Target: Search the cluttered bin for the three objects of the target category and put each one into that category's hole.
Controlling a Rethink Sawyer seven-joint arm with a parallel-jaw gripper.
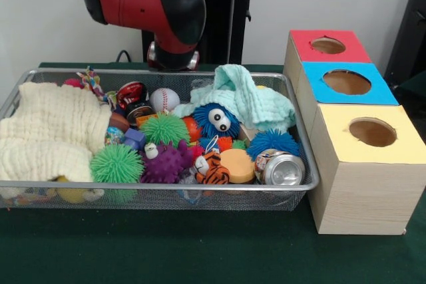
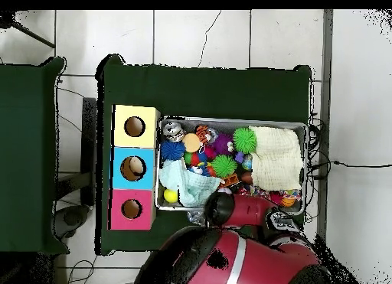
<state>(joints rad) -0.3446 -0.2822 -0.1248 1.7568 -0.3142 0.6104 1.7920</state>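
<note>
- The bin (image 1: pixel 303 157) lay lengthwise on the green table (image 1: pixel 200 251), its long front rim facing the front camera and its right end just beside the three boxes.
- The boxes formed a row: yellow box (image 1: pixel 366 164) nearest the front camera, blue box (image 1: pixel 346 83) in the middle, red box (image 1: pixel 327 46) farthest back, each with a round hole in its top.
- Bare table showed in front of the bin; in the overhead view, a wide strip also lay open on the side away from the robot.
- The bin was packed from end to end. A cream cloth (image 1: pixel 46 134) filled its left end in the front view, and a mint cloth (image 1: pixel 246 98) lay over the back right part.
- Between the cloths sat two green spiky balls (image 1: pixel 117 163), a purple spiky ball (image 1: pixel 166 162), a blue fuzzy ball with eyes (image 1: pixel 216 120), a baseball (image 1: pixel 164 100), a tiger toy (image 1: pixel 212 167) and an orange disc (image 1: pixel 237 164).
- A can (image 1: pixel 279 168) lay on its side in the front right corner, touching the rim.
- The arm (image 1: pixel 150 4) stood over the bin's back rim, near its middle, above the contents.
- Whether the gripper was apart or together cannot be told: only the arm's round end showed.
</note>
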